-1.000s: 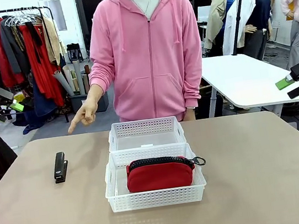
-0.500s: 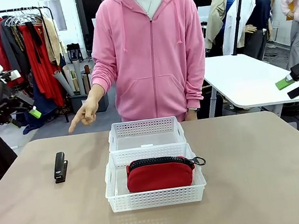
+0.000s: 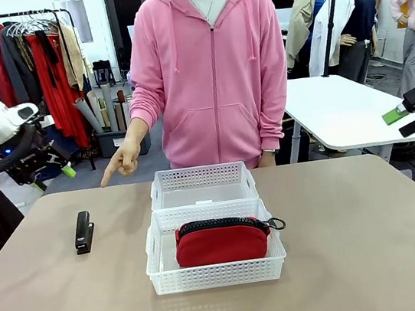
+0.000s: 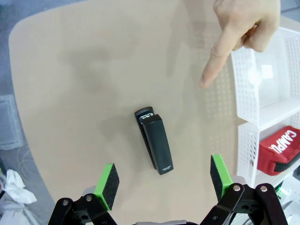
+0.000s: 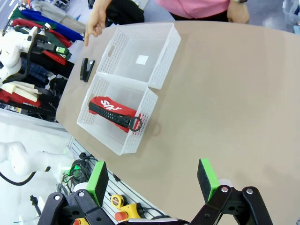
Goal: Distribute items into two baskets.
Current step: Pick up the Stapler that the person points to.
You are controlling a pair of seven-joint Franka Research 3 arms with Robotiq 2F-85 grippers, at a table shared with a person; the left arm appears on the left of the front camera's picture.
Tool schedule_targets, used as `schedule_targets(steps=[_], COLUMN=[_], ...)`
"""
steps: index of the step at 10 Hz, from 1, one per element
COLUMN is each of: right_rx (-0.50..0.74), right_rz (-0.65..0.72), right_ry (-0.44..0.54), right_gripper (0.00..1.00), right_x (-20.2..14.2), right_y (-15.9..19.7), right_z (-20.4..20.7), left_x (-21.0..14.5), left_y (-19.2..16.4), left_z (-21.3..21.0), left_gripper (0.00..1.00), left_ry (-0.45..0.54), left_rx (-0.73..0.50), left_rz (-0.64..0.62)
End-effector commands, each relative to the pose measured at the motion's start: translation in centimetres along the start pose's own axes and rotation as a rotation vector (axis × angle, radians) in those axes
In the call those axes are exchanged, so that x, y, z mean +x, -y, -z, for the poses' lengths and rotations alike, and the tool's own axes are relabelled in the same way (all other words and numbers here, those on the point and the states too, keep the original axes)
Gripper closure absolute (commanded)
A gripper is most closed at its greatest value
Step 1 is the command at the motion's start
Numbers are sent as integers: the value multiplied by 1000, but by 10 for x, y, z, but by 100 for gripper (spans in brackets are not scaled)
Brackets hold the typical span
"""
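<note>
Soft cloth pouch; perforated plastic baskets; matt stapler.

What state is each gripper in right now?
Left gripper: open, holding nothing; the stapler lies ahead of it.
Right gripper: open, holding nothing.

In the left wrist view the frame's right edge is cutting off the red pouch, the basket holding it and the empty basket, while the top edge is cropping the person's hand. In the front view the right gripper is running off the right edge.
</note>
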State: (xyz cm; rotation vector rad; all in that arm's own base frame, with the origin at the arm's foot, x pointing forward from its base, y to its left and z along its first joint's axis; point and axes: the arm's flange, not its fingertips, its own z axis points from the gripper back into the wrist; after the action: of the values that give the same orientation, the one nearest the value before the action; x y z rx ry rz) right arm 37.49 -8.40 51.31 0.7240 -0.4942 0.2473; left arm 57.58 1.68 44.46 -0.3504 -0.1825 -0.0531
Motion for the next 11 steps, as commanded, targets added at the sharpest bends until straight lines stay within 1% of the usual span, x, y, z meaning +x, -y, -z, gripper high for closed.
schedule_targets(steps=[1, 5, 8, 11], right_rx=[13, 13, 13, 13], right_rz=[-4, -4, -4, -4], right_ry=[14, 14, 14, 14], right_gripper=[0, 0, 0, 0], right_x=[1, 1, 1, 1], right_y=[0, 0, 0, 0], right_z=[1, 1, 1, 1], left_x=[11, 21, 17, 6], left_y=[12, 16, 21, 27], left_z=[11, 50, 70, 87], left_gripper=[0, 0, 0, 0], left_ry=[-39, -115, -156, -199], left_rx=[63, 162, 223, 248], left_rz=[-36, -78, -73, -76])
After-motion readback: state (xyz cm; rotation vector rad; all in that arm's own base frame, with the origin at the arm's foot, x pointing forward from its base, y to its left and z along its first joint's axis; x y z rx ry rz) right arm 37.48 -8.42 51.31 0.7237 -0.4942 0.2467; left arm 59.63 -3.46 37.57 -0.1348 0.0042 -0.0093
